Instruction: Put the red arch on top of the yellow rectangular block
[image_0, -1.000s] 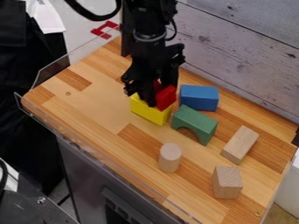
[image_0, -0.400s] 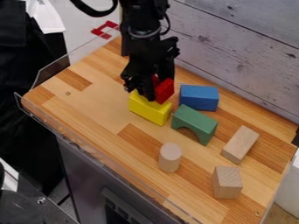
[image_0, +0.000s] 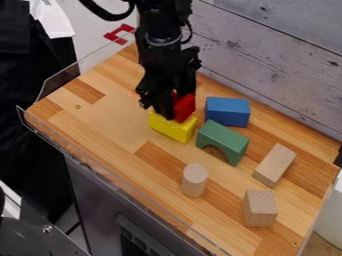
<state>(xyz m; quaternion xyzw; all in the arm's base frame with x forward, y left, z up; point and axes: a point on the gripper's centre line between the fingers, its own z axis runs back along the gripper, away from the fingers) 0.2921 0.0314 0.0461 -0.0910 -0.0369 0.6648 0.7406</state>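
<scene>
The gripper (image_0: 175, 106) hangs down over the back middle of the wooden counter, at the yellow rectangular block. It is shut on the red arch (image_0: 184, 107), whose right part shows beside the black fingers; the rest is hidden behind them. Directly below the arch lies the yellow block (image_0: 173, 128), its long front face toward the camera. The arch's lower edge meets the block's top in the view; whether it rests there I cannot tell.
Right of the yellow block stand a green arch (image_0: 222, 141) and a blue block (image_0: 228, 111). Nearer the front are a wooden cylinder (image_0: 194, 180), a wooden cube (image_0: 260, 208) and a long wooden block (image_0: 274, 165). A grey plank wall (image_0: 280, 65) runs behind.
The gripper and the red arch have shifted slightly left, and the arch stands more upright than a second ago. The yellow block moved slightly left, then back.
</scene>
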